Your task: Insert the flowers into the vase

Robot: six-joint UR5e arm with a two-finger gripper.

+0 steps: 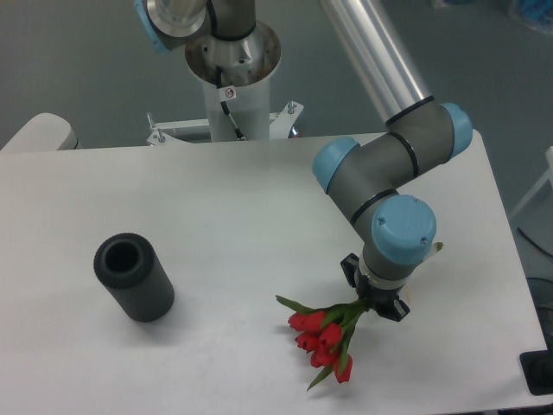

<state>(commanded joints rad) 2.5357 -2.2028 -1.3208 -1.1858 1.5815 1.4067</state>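
Observation:
The flowers (324,335), a small bunch of red tulip buds with green stems and leaves, hang at the front right of the white table (216,216), buds pointing down and left. My gripper (373,300) sits under the arm's wrist and is shut on the stems, so the fingers are mostly hidden by the wrist. The vase (134,277), a dark grey thick-walled cylinder with a round hole in its top, stands at the front left, far to the left of the gripper.
The arm's white base column (232,95) stands at the table's back edge. The table's right edge (510,259) runs close to the wrist. A dark object (537,373) sits off the table at the lower right.

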